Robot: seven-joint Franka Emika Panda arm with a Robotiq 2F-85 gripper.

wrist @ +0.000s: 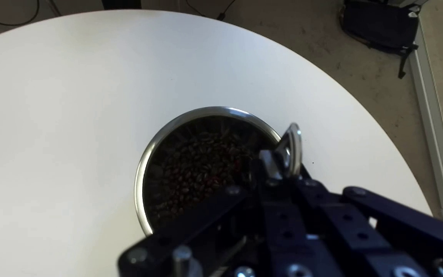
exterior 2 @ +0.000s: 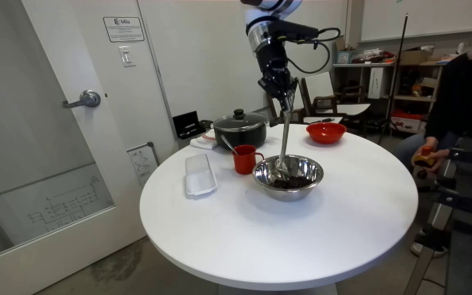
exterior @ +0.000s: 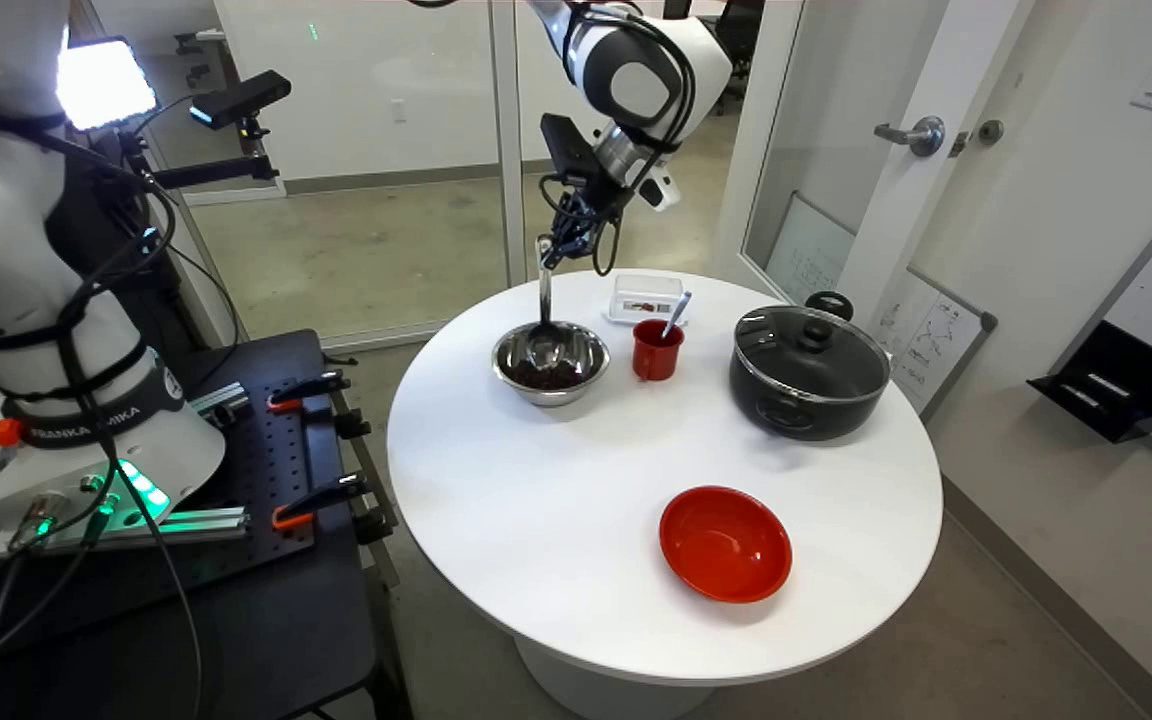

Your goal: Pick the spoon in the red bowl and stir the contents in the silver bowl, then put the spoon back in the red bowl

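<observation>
Wrist view: the silver bowl (wrist: pixel 140 188) lies below the gripper (wrist: pixel 285 169) and offset to one side of it. The contents (wrist: pixel 190 177), dark bean-like pieces, cover the floor of the bowl in part.

Gripper state: clamped on the upper handle of the spoon (exterior 2: pixel 285 139). In both exterior views the spoon extends down from the gripper, nearly upright with a slight tilt, its head inside the silver bowl. The head appears to meet the contents; the depth of contact cannot be determined.

Task progress:

1. Pick. Judged complete. The spoon is out of the red bowl (exterior: pixel 726 545), which stands well apart from the gripper, across the table (exterior: pixel 536 500).

2. Transfer to the silver bowl. Judged complete.

3. Stir. Judged to be the step in hand. The amount of stirring performed cannot be read from a single moment.

4. Return. Not yet done. This step calls for raising the spoon clear of the rim, carrying it to the red bowl, lowering it and releasing the handle.

Caution: the red cup (exterior: pixel 656 360) stands near the gripper, just beside the silver bowl; a wide sweep could strike it.
</observation>
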